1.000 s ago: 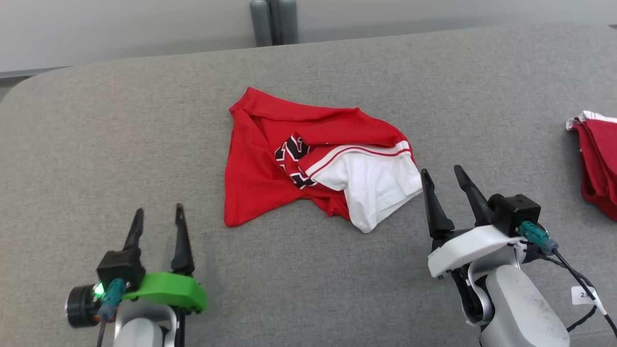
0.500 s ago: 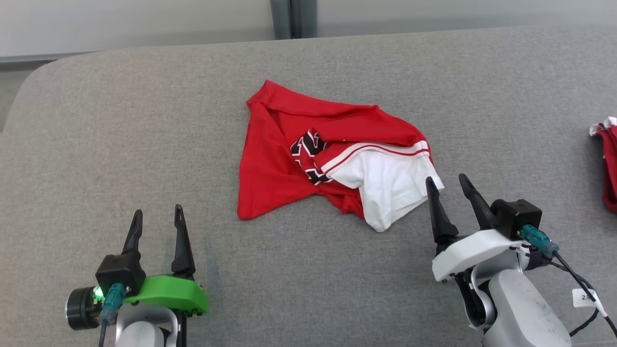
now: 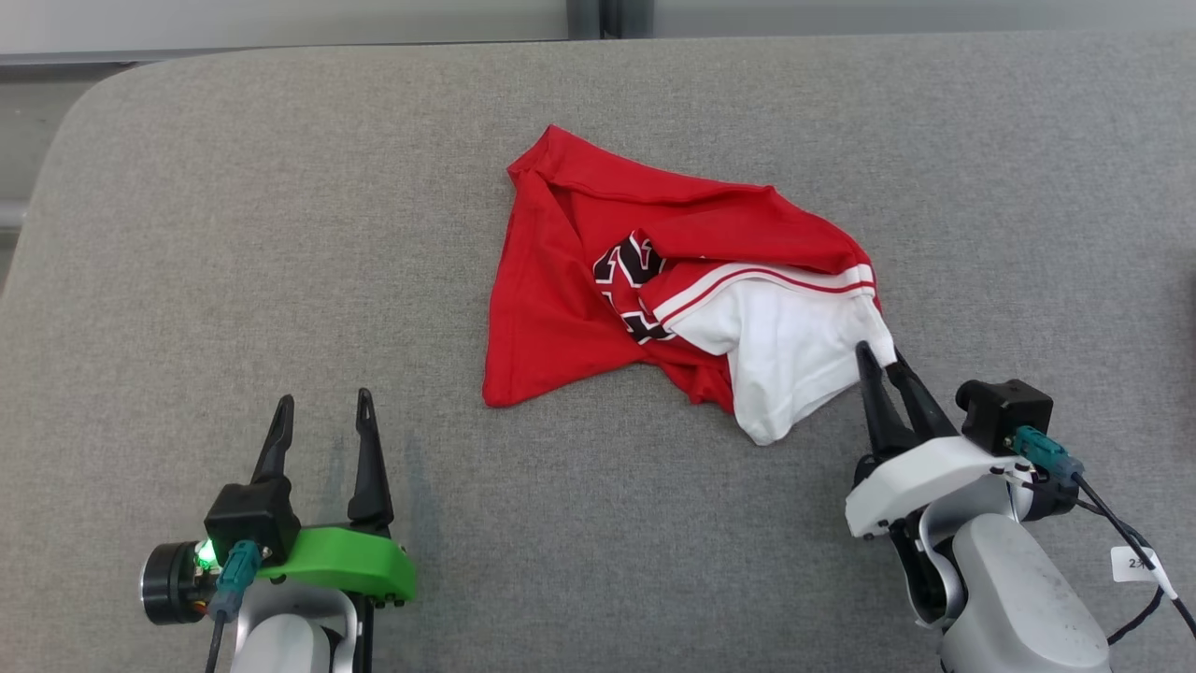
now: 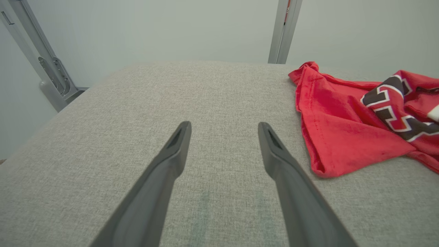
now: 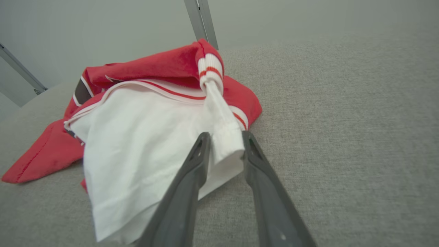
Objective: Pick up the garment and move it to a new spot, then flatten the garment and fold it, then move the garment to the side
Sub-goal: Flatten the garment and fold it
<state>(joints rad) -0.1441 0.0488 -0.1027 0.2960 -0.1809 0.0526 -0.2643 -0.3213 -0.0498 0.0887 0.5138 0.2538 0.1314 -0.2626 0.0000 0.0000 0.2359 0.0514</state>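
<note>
right gripper [image 3: 878, 355]: fingers pinch white hem of crumpled red-and-white jersey garment [image 3: 561, 299] | left gripper [image 3: 323, 397]: fingers spread, empty, over grey fabric table [image 3: 187, 234]

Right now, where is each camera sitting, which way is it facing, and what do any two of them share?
Head view: on the head, looking down at the grey fabric-covered table and crumpled red-and-white jersey; both arms' jaws show, left open, right gripping its white sleeve.
Left wrist view: low over the table, facing along open left jaws; jersey at right.
Right wrist view: low, facing along right jaws closed on the sleeve.
All three share the jersey.
</note>
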